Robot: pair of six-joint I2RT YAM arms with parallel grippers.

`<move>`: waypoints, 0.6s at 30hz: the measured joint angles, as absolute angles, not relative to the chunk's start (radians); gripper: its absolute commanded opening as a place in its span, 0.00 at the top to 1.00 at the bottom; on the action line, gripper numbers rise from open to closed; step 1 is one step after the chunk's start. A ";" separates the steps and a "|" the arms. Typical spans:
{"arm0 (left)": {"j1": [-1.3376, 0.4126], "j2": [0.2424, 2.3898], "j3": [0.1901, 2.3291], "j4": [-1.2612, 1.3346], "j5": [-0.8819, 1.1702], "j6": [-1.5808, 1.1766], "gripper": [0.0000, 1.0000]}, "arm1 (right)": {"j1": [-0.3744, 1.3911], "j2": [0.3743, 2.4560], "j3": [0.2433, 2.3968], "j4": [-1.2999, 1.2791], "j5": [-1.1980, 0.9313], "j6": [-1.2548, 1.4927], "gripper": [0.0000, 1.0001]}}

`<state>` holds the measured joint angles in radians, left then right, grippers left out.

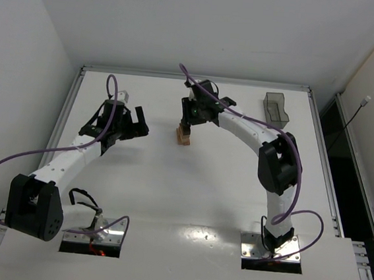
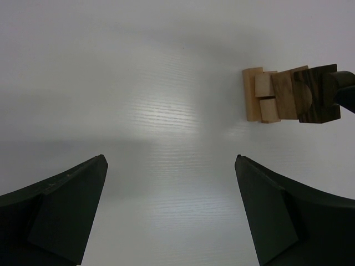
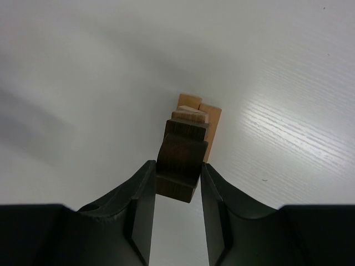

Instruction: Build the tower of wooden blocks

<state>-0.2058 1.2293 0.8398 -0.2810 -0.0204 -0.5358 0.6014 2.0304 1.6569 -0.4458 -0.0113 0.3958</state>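
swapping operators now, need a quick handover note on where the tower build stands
Left tool: open, empty, hovering to the left of the tower.
Right tool: shut on the dark block, at the top of the wood block tower, mid-table.
Done: tan and brown pieces stacked beneath it.
Left: release the dark block and back off gently. I cannot tell whether more pieces remain.

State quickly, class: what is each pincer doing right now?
Left pincer: open, empty.
Right pincer: closed on the dark block atop the tower.
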 measured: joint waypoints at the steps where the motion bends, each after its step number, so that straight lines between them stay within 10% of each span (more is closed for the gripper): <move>1: -0.206 1.229 0.840 -0.281 -0.020 -0.536 0.00 | 0.601 2.030 1.657 -0.445 -0.012 0.396 0.75; 18: -0.206 1.229 0.840 -0.280 -0.013 -0.536 0.00 | 0.598 2.030 1.642 -0.413 -0.034 0.391 0.75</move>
